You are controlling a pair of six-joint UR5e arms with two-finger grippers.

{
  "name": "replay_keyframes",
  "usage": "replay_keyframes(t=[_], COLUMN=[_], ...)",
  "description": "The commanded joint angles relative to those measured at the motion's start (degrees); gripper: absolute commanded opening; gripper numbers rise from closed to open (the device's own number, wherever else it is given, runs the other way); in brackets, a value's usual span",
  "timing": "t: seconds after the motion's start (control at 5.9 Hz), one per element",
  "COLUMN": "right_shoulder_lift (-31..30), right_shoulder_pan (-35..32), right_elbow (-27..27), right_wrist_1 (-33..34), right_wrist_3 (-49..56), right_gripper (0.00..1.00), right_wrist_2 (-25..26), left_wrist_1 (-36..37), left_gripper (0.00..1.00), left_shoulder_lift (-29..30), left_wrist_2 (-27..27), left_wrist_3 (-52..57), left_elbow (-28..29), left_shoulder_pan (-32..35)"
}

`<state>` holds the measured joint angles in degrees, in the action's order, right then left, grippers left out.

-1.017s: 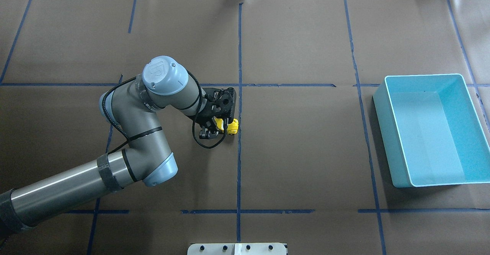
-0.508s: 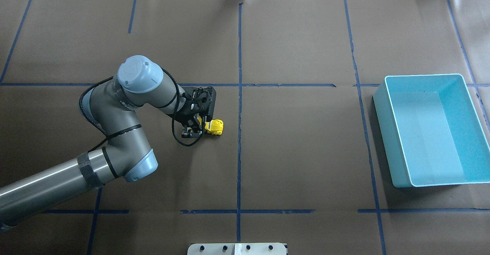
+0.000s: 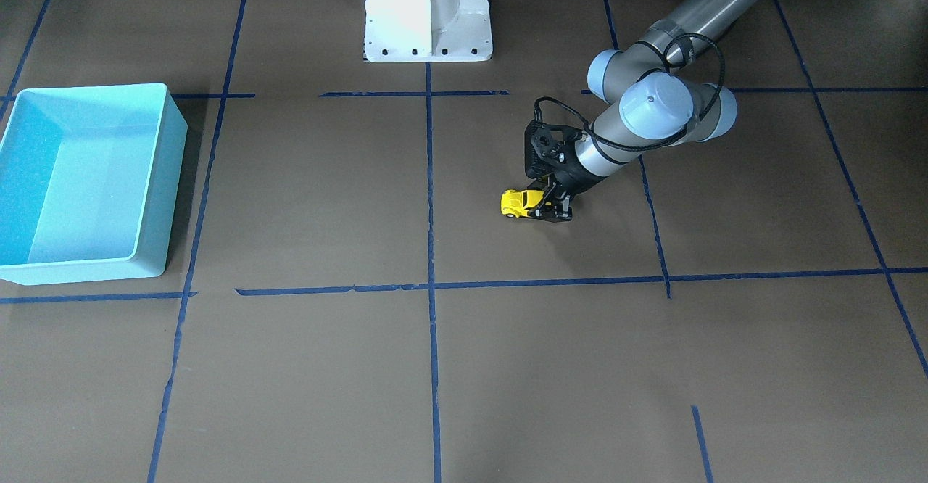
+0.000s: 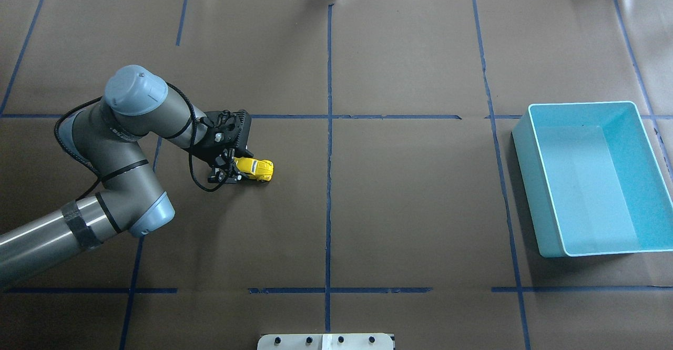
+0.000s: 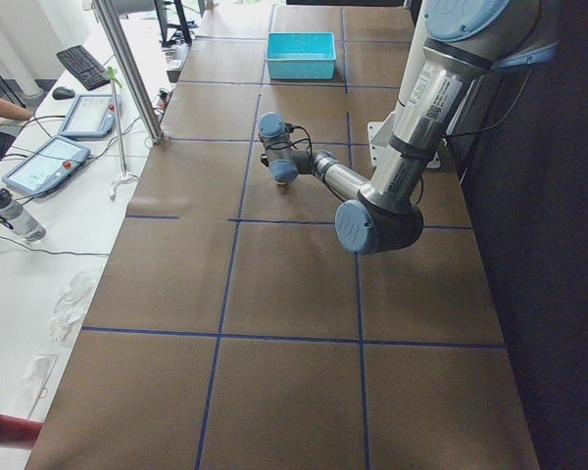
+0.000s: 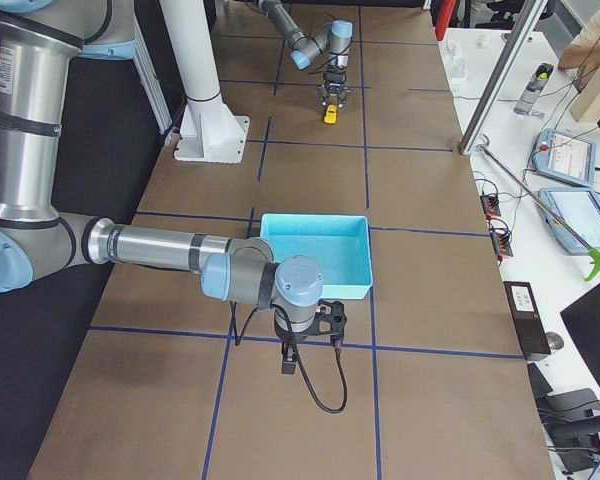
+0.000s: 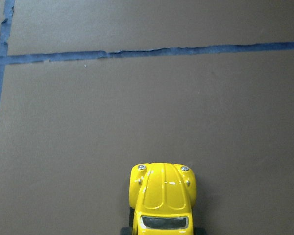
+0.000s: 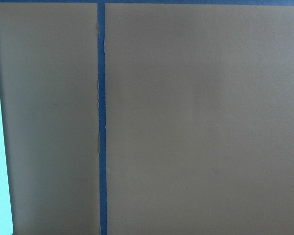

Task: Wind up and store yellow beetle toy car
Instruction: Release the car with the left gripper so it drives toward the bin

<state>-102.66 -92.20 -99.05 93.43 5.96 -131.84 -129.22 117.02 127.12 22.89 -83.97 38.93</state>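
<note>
The yellow beetle toy car [image 4: 256, 169] stands on the brown paper left of the centre line, nose pointing right. It also shows in the front view [image 3: 516, 202] and in the left wrist view [image 7: 163, 196]. My left gripper [image 4: 230, 170] is down at table level, about half open around the car's rear. It also shows in the front view [image 3: 547, 209]. My right gripper [image 6: 290, 358] shows only in the right side view, well above the table beside the light blue bin [image 6: 315, 292]; I cannot tell whether it is open or shut.
The light blue bin [image 4: 526, 182] stands at the table's right side, with nothing in it; its wall shows in the front view [image 3: 172, 178]. Blue tape lines [image 4: 328, 145] cross the brown paper. The robot's white base [image 3: 428, 11] is at the near edge.
My left gripper has pulled the car steadily to the left along the table, away from the centre tape line. The bin has not moved.
</note>
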Motion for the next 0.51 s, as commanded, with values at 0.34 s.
replay_keyframes(t=[0.34], right_shoulder_lift=[0.0], right_shoulder_pan=[0.0], right_elbow=[0.0], right_wrist_1=[0.0], right_wrist_3=[0.0], right_gripper=[1.0], right_wrist_2=[0.0], left_wrist_1=[-0.7], left_gripper=[1.0], left_shoulder_lift=[-2.2], left_wrist_2=[0.1], left_wrist_3=[-0.4], left_elbow=[-2.3], left_shoulder_pan=[0.7])
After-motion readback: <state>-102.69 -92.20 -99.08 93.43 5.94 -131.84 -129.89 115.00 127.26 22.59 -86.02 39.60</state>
